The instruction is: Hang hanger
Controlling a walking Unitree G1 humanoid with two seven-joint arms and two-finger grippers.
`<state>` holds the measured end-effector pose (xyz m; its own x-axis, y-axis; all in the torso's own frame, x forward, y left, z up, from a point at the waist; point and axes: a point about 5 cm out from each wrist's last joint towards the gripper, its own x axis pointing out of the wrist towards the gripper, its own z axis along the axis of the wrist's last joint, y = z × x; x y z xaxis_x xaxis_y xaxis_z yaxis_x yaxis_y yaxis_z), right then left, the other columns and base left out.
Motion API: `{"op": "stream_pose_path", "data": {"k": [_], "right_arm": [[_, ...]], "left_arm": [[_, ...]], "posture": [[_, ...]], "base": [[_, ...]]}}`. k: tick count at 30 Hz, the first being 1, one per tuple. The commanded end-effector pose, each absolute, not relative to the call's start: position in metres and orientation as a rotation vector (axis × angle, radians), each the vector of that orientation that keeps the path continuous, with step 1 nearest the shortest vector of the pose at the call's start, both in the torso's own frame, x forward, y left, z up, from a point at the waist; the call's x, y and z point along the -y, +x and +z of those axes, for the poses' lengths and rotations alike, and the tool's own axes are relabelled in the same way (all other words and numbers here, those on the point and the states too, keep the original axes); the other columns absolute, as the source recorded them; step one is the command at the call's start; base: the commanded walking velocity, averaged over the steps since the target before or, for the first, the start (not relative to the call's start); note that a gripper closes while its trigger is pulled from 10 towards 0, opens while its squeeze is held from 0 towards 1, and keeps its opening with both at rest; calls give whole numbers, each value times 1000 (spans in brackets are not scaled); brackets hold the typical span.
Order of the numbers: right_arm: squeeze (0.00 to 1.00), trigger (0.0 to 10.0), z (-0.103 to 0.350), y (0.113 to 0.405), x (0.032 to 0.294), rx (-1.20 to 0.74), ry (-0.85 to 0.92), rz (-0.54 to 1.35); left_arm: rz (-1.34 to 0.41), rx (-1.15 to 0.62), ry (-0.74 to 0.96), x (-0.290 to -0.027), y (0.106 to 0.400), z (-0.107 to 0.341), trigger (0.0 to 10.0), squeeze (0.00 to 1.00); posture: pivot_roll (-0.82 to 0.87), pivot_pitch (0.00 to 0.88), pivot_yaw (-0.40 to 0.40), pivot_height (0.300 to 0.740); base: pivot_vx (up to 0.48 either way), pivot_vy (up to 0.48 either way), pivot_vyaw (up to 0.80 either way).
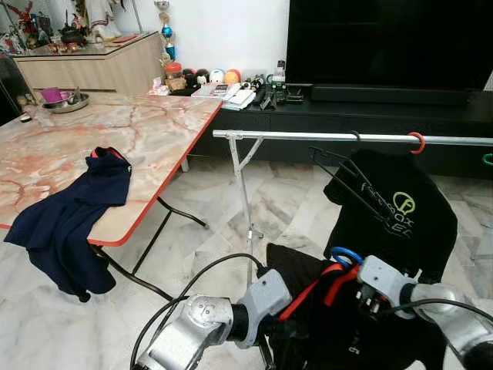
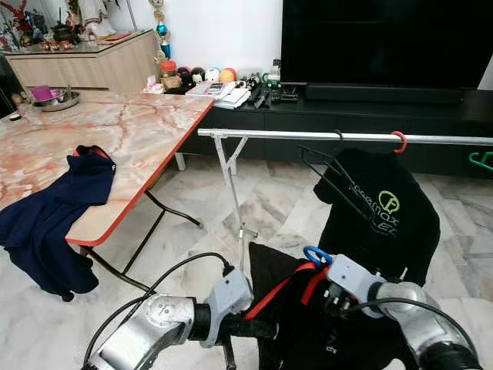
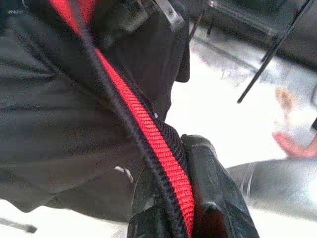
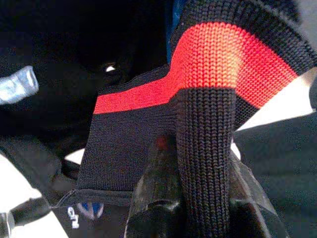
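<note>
Eye views: both arms low & near, holding a black shirt (image 1: pixel 308 308) w/ red-striped collar. Blue hanger (image 1: pixel 346 255) hook pokes up just above the collar, between the arms, near side of the rail (image 1: pixel 308 136) and below it. Left gripper (image 1: pixel 289 327) sits at the collar's left end, right gripper (image 1: pixel 362 297) at its right end; fingers mostly hidden by cloth here. Far right, another black tee (image 1: pixel 400 216) hangs on the rail from a red hook, w/ an empty black hanger (image 1: pixel 339 173) beside it. Left: table (image 1: pixel 154 131) w/ navy shirt (image 1: pixel 73 216) draped over its near edge.

Left wrist: fingers (image 3: pixel 213 198) pinched shut on the red/black collar band.

Right wrist: fingers (image 4: pixel 158 198) closed on the collar rib, cloth folded over them.
</note>
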<state>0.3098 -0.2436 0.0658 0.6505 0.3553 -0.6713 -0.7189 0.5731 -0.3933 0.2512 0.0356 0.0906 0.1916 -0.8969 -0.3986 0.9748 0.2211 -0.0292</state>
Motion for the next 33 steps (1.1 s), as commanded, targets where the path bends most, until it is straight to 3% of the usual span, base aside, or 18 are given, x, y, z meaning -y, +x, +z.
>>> {"op": "stream_pose_path", "data": {"k": [1, 2, 13, 18, 24, 33], "right_arm": [[0, 0, 83, 322, 249, -514, -677, 594], [0, 0, 85, 325, 245, -502, -677, 593], [0, 0, 84, 338, 211, -451, -701, 671], [0, 0, 75, 327, 183, -439, -753, 949], [0, 0, 63, 319, 180, -505, -870, 1080], [0, 0, 64, 309, 176, -475, -816, 1211]], "left_arm": [[-1386, -369, 298, -34, 246, 88, 10000, 400], [-1422, -358, 311, -35, 242, 88, 10000, 1000], [-1398, -295, 363, -48, 250, 97, 10000, 1000], [-1266, -218, 352, -63, 270, 113, 10000, 1000], [-1312, -201, 401, -78, 271, 122, 10000, 1000], [-1336, -245, 398, -82, 268, 114, 10000, 1000]], "posture": [[69, 0, 40, 740], [67, 0, 40, 740], [87, 0, 28, 740], [95, 0, 22, 740], [108, 0, 5, 740], [95, 0, 0, 740]], "base": [[0, 0, 0], [0, 0, 0], [0, 0, 0], [0, 0, 0], [0, 0, 0], [0, 0, 0]]}}
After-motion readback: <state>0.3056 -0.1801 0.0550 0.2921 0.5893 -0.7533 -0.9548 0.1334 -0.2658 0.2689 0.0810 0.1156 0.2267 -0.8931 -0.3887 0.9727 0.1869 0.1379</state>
